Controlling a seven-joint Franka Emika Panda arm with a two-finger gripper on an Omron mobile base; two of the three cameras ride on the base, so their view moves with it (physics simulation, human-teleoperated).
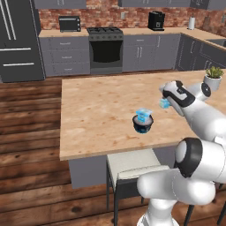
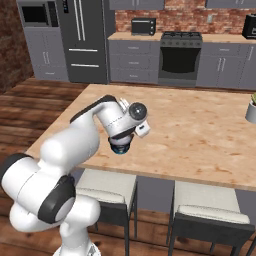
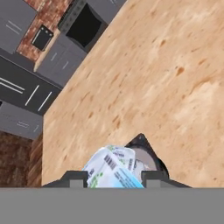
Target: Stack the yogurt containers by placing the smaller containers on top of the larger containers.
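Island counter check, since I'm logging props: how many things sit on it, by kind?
Small light-blue yogurt cup, resting on the tub: 1
Dark yogurt tub: 1
Potted plant in a white pot: 1
Total: 3

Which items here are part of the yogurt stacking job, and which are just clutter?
Job: small light-blue yogurt cup, sitting on the dark tub; gripper.
Clutter: potted plant, stools, toaster oven, coffee machine.
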